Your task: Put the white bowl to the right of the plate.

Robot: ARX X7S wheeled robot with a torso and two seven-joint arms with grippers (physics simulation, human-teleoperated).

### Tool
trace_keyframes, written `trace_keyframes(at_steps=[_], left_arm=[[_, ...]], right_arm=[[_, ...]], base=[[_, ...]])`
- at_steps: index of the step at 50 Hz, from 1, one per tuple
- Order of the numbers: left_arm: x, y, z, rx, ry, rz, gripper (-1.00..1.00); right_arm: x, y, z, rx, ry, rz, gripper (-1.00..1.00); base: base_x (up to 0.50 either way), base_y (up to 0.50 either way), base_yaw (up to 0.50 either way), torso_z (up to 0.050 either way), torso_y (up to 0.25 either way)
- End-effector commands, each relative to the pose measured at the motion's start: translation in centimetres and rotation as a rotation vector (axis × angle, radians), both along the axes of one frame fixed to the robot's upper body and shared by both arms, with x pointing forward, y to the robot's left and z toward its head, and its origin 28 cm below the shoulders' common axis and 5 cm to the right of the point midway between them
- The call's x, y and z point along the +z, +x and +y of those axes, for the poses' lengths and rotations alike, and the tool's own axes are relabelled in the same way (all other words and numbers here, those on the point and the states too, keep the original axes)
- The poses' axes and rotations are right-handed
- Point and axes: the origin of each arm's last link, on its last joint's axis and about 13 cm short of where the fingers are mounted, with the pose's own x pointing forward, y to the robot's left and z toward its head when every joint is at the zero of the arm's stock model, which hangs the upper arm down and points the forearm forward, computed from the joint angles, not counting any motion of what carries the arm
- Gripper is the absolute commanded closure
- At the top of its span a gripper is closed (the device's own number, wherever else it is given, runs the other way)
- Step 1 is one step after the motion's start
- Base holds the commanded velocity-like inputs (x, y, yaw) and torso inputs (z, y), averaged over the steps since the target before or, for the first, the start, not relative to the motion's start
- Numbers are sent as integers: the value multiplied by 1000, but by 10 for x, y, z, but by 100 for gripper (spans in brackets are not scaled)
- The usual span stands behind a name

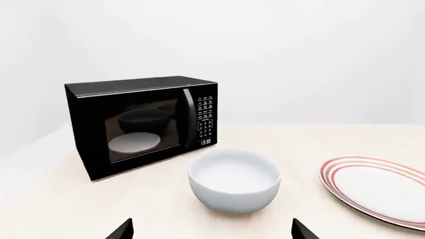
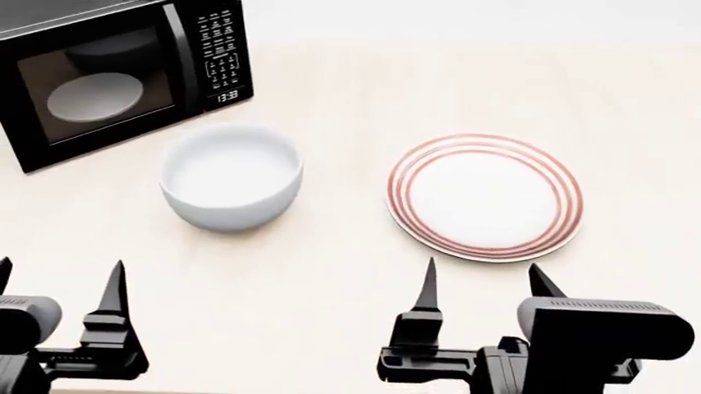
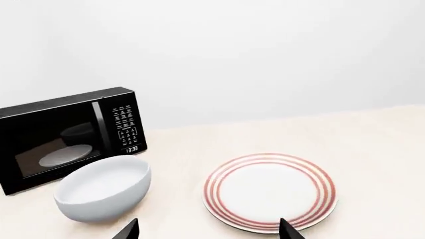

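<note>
The plain white bowl (image 2: 231, 176) stands upright on the table, left of the red-ringed plate (image 2: 484, 195); the two are apart. It also shows as the white bowl (image 1: 234, 179) and the white bowl (image 3: 103, 187) in the wrist views, with the plate (image 1: 377, 189) and the plate (image 3: 269, 191) beside it. My left gripper (image 2: 57, 279) hovers open in front of the bowl, holding nothing. My right gripper (image 2: 482, 283) is open just short of the plate's near rim, also holding nothing. Only the fingertips (image 1: 121, 230) show in the left wrist view.
A black microwave (image 2: 115, 70) with its door shut stands at the back left, close behind the bowl; a pale dish shows through its window. The beige tabletop (image 2: 646, 148) stretches right of the plate.
</note>
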Motion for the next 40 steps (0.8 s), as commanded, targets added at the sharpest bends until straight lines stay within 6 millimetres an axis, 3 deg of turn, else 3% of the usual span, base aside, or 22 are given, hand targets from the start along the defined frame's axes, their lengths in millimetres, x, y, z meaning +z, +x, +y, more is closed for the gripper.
trace_keyframes(at_steps=[1,4,6,8,13,40], left_arm=[[5,-2,1,6,6,-12,-100],[6,-1,1,10,6,-13,-100],[8,-1,1,10,9,-17,-100],[9,-2,1,11,11,-22,-100],[9,-2,0,10,14,-24,-100],[10,-5,1,12,11,-38,-100]], right_arm=[[4,-1,1,-36,-65,-24,-100],[7,-2,3,-40,-80,-51,-100],[15,-8,1,99,25,-58,-100],[20,-7,0,45,-50,-93,-100],[27,-6,0,29,-53,-105,-100],[31,-9,1,46,-28,-135,-100]], base=[[0,141,0,0,0],[0,0,0,0,0],[150,0,0,0,0],[500,0,0,0,0],[500,0,0,0,0],[484,-226,0,0,0]])
